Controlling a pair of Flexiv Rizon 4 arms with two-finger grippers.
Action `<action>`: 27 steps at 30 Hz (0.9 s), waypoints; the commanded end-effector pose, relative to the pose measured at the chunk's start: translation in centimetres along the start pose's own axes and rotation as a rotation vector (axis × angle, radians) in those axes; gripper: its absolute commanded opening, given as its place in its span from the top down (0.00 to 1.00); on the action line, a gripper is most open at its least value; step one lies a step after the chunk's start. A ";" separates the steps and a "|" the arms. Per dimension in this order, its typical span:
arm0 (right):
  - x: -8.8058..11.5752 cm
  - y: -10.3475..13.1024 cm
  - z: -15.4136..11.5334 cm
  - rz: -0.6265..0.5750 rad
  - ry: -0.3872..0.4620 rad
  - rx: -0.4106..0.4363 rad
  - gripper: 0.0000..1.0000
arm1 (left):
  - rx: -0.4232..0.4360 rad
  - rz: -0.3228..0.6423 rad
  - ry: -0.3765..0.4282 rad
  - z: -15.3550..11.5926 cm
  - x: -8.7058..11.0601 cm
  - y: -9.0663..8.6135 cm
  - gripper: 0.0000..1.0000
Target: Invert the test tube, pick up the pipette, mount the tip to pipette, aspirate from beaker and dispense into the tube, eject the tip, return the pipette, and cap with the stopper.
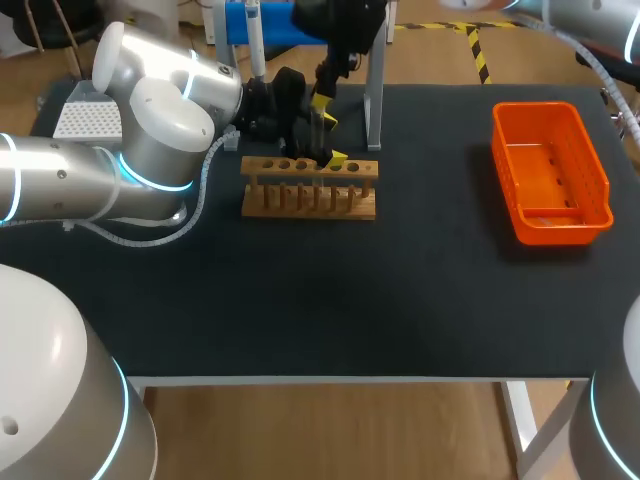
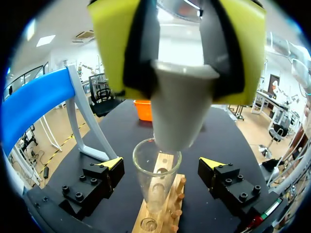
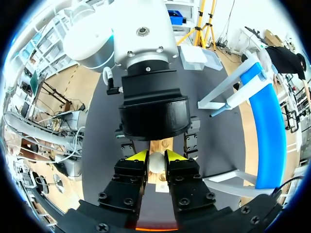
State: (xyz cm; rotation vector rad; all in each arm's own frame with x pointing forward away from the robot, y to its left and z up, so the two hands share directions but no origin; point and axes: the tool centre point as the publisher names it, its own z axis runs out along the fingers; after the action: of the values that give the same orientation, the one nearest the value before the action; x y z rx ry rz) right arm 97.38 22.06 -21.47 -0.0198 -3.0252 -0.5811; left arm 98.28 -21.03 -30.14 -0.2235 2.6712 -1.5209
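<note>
White stopper [image 2: 180, 107] tight in right tool [image 3: 156, 159]; tube [image 2: 148, 189] inside wide-open left tool [image 2: 160, 164], plain only from left wrist

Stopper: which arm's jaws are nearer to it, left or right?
Right. The right jaws are shut on the stopper, holding it just over the tube. The left jaws stand open, one on each side of the tube, clear of the stopper.

No text, label, number or sign can be read on the desk [image 1: 400, 300], stopper [image 2: 177, 107] or wooden rack [image 1: 310, 200].
</note>
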 end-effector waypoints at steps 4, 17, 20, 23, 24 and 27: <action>-0.1 -0.2 0.1 0.001 0.001 0.001 1.00 | -0.001 0.000 0.003 0.0 -0.1 0.0 0.00; 0.3 -0.4 1.1 0.001 0.011 0.033 1.00 | -0.001 0.000 0.003 0.0 -0.1 0.0 0.00; 0.5 -0.3 0.6 0.001 0.003 0.021 1.00 | -0.001 0.000 0.003 0.0 -0.1 0.0 0.00; 0.5 -0.1 0.1 0.002 -0.006 0.004 1.00 | -0.001 0.000 0.003 0.0 -0.1 0.0 0.00; 0.5 -0.1 -0.1 0.001 -0.008 0.002 1.00 | -0.001 0.000 0.003 0.0 -0.1 0.0 0.00; 0.5 0.0 -0.2 0.001 -0.014 -0.003 1.00 | -0.001 0.000 0.003 0.0 -0.1 0.0 0.00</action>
State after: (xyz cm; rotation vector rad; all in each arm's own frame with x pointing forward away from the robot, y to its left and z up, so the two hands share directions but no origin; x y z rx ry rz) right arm 97.16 22.28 -21.44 -0.0230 -3.0325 -0.5831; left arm 98.28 -21.03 -30.14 -0.2235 2.6712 -1.5209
